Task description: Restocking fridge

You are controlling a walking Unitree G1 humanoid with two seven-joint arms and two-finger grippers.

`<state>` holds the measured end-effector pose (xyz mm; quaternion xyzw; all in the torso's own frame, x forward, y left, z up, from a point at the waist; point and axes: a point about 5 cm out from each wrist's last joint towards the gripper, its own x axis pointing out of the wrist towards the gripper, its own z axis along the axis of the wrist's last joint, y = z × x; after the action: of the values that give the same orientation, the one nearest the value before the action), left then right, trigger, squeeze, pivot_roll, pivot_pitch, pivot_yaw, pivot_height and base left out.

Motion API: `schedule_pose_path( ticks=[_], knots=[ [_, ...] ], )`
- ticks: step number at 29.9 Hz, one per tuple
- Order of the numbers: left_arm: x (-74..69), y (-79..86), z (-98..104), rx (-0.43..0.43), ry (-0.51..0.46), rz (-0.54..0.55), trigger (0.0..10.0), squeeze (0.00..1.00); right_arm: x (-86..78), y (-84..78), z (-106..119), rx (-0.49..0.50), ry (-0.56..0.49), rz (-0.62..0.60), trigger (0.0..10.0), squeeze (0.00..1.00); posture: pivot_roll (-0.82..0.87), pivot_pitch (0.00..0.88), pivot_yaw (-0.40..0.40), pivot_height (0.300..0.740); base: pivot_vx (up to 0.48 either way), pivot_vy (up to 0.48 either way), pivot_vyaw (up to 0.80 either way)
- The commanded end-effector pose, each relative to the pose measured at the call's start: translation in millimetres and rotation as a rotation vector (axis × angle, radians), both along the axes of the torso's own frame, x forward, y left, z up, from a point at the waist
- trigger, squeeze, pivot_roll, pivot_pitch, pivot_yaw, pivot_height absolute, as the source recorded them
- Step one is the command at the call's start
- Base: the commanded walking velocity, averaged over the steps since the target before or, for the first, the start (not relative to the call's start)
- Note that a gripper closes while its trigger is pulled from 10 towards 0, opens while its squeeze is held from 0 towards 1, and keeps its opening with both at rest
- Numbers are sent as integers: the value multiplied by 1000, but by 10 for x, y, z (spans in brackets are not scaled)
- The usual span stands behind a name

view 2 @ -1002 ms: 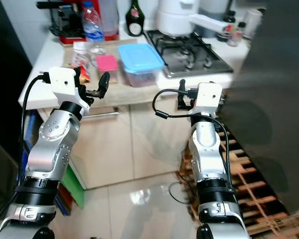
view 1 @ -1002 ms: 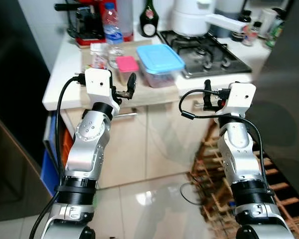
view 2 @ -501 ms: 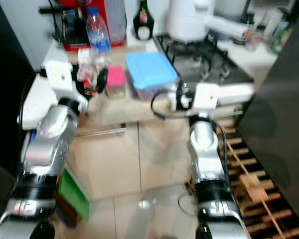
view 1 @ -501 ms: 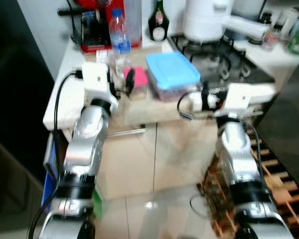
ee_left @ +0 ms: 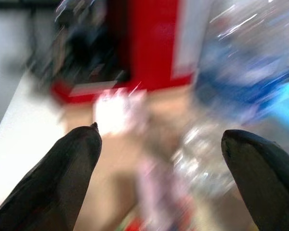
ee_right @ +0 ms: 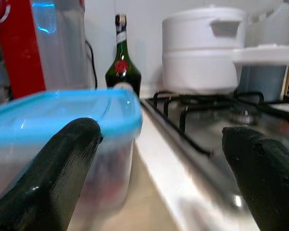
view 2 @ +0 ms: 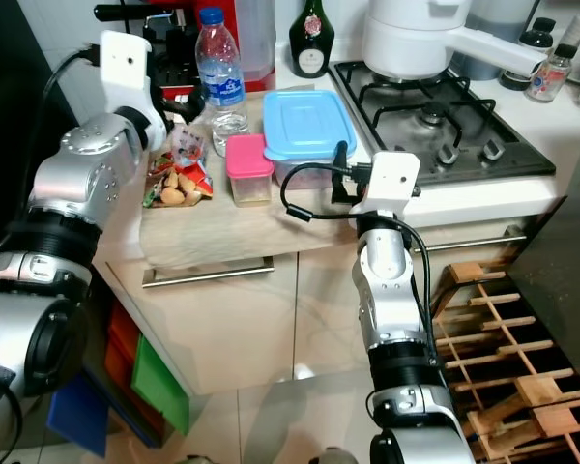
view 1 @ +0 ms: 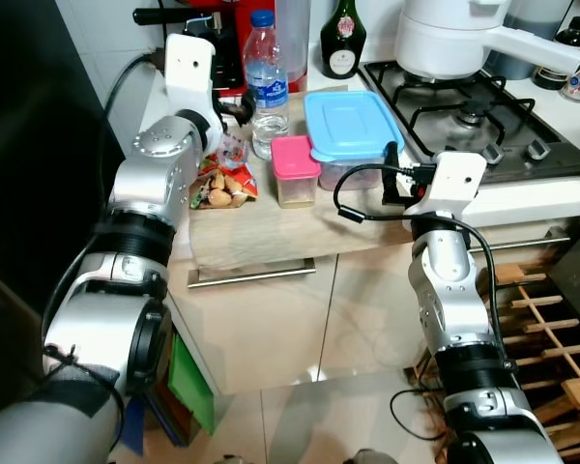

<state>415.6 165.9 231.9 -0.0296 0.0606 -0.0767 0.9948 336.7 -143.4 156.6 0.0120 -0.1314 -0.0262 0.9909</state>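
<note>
Clear container with blue lid [view 1: 345, 124] on wooden counter, small pink-lidded tub [view 1: 295, 171] touching it, upright water bottle [view 1: 267, 82] behind, snack packet [view 1: 222, 179] beside.

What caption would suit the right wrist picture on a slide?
Open right gripper level with a blue-lidded container, near a gas hob.
</note>
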Motion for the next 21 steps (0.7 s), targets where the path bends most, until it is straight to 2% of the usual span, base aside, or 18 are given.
schedule_pose_path(
  ticks=[1,7,15,17,19,21],
  knots=[
    [25,25,70,-41,22,-6,10000,0,-40,-59,35,-6,-14,-35,10000,0,-184,3,99,740,0,0,0],
    [40,63,-70,-37,94,38,10000,0,-138,-150,9,-10,-12,-81,10000,0,-222,35,127,740,0,0,0],
    [46,-79,-135,-192,146,-17,10000,0,-305,-276,131,-51,-58,-132,10000,0,-304,47,167,740,0,0,0],
    [46,-91,-140,-200,148,-21,10000,0,-319,-287,148,-54,-62,-137,10000,0,-304,47,167,740,0,0,0],
    [30,-93,-259,-173,173,1,10000,0,-344,-318,168,-60,-68,-151,10000,0,-317,51,170,740,0,0,0],
    [18,-133,-321,-185,192,-12,10000,0,-354,-340,155,-62,-59,-159,10000,0,-323,49,168,740,0,0,0]
  ],
)
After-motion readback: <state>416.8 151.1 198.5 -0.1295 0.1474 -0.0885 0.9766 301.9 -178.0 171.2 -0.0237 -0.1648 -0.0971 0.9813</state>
